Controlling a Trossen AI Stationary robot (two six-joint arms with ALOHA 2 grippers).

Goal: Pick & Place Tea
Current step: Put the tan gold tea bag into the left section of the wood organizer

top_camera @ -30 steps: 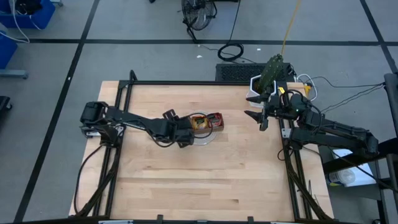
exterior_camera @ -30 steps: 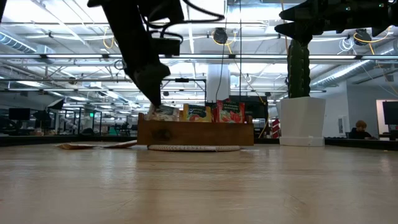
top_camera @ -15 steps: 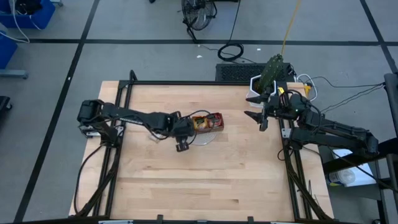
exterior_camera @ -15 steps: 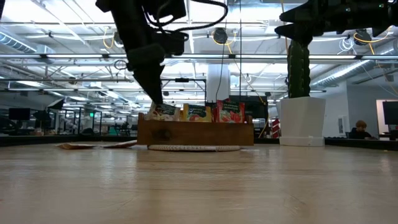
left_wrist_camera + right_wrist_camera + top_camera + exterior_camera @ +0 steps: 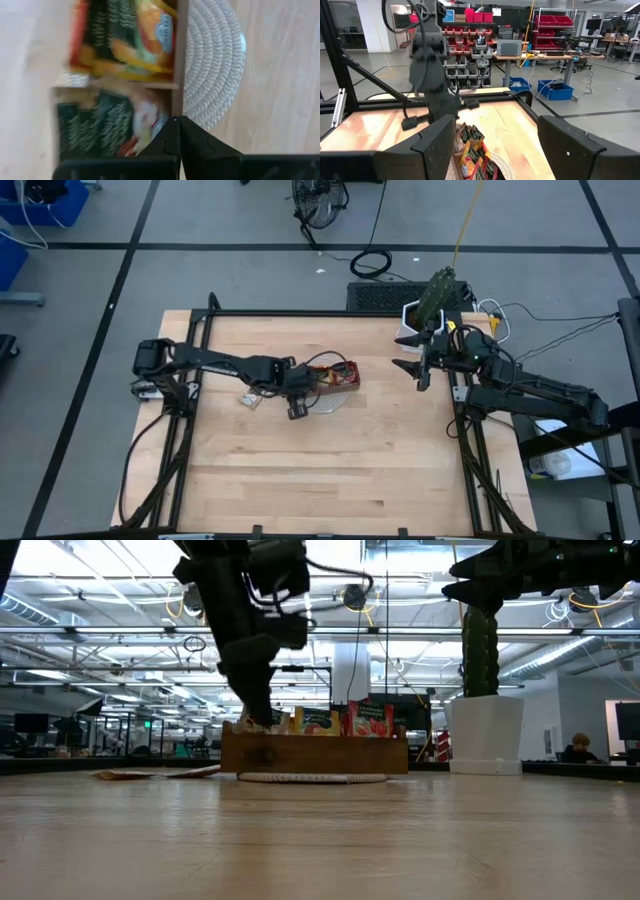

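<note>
A brown wooden tray stands on a round woven mat at mid-table. Tea sachets stand upright in it: red, orange-yellow and pale ones with dark labels. My left gripper is shut and points steeply down at the tray's left end, over its near wall. Nothing shows between its fingers. A loose sachet lies flat on the table left of the tray. At the table's right edge my right gripper hangs open, level and high. My left gripper's shut fingertips stand at the tray's near wall beside the pale sachets, coming from above at a slant. I cannot tell whether they touch the wall or a sachet.
A cactus in a white pot stands at the far right corner by my right arm. Black frame rails run along the table's sides. Bare wood fills the near half. A person sits far off in the room.
My left gripper has shut and turned at the wrist. It has shifted a little toward the table's right, onto the tray's left end. The arm has swung toward the far edge, uncovering the loose sachet on the table. The tray has stayed put.
</note>
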